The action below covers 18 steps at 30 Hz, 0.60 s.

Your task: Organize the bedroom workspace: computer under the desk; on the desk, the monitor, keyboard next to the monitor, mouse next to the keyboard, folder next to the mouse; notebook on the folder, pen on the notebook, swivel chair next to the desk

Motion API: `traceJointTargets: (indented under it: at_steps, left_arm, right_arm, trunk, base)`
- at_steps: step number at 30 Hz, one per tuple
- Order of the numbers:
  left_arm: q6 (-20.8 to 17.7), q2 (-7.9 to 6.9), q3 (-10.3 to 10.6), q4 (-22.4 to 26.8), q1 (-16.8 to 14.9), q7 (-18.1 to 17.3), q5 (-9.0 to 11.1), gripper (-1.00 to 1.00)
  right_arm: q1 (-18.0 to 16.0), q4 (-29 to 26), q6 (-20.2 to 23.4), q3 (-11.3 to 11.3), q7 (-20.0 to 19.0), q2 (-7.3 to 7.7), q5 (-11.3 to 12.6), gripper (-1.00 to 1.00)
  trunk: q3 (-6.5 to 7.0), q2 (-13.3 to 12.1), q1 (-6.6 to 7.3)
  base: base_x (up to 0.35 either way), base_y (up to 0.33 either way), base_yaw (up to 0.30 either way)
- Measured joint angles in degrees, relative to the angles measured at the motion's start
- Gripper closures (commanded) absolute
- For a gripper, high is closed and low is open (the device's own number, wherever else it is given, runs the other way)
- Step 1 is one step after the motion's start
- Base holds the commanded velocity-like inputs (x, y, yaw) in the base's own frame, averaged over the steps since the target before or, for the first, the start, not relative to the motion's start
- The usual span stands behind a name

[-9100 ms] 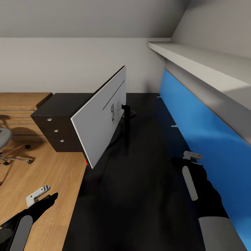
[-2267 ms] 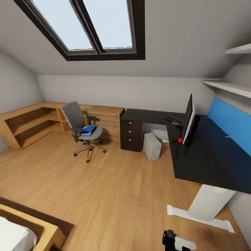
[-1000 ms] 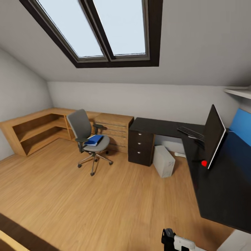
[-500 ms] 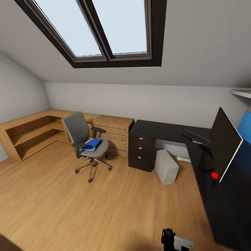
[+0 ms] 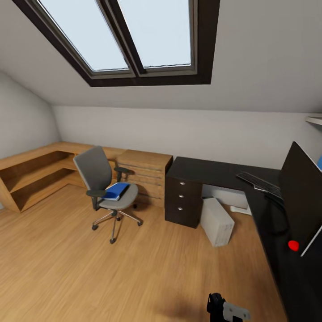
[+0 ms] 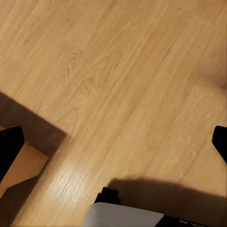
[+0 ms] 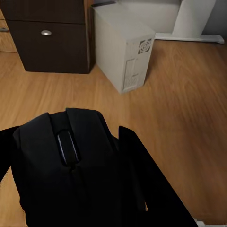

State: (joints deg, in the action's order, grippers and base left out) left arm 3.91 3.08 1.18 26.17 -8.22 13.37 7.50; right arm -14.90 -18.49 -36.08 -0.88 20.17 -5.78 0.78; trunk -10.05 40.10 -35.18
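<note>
The swivel chair (image 5: pixel 103 183) is grey with black armrests, and the folder (image 5: pixel 115 191) on it bright blue. The desk (image 5: pixel 210 171) is black, the computer (image 5: pixel 217 221) light grey, and the mouse (image 7: pixel 66 161) black.

Pale wood-grain floor (image 5: pixel 134 277) with a soft sheen; matt black desk (image 5: pixel 210 172) with round silver metal knobs; grey cloth swivel chair (image 5: pixel 105 185) on a chrome base; smooth light-grey computer (image 7: pixel 124 49) casing; matt black plastic mouse (image 7: pixel 66 165)

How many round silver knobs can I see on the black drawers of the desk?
3, one above another on the drawer front of the desk in the head view: top, middle, bottom. The right wrist view shows one knob close up.
</note>
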Motion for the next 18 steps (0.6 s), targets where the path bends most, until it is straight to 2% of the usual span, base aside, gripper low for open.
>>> traceJointTargets:
  at_steps: [5, 14, 18]
  left_arm:
    - [0.02, 0.00, 0.00, -0.12, 0.00, 0.00, 0.00, -1.00]
    - [0.06, 0.01, 0.00, -0.14, -0.01, 0.01, 0.00, -1.00]
    - [0.06, 0.00, 0.00, -0.15, -0.01, -0.02, 0.00, -1.00]
  right_arm:
    - [0.00, 0.00, 0.00, 0.02, 0.00, 0.00, 0.00, 1.00]
    - [0.01, -0.02, 0.01, 0.06, -0.01, 0.01, 0.00, 1.00]
    - [0.01, -0.02, 0.00, 0.06, 0.00, 0.00, 0.00, 1.00]
  trunk:
    - [0.00, 0.00, 0.00]
    - [0.00, 0.00, 0.00]
    - [-0.12, 0.00, -0.01]
  base:
    - [0.326, 0.000, -0.031]
    - [0.311, 0.115, -0.247]
    - [0.218, 0.036, -0.220]
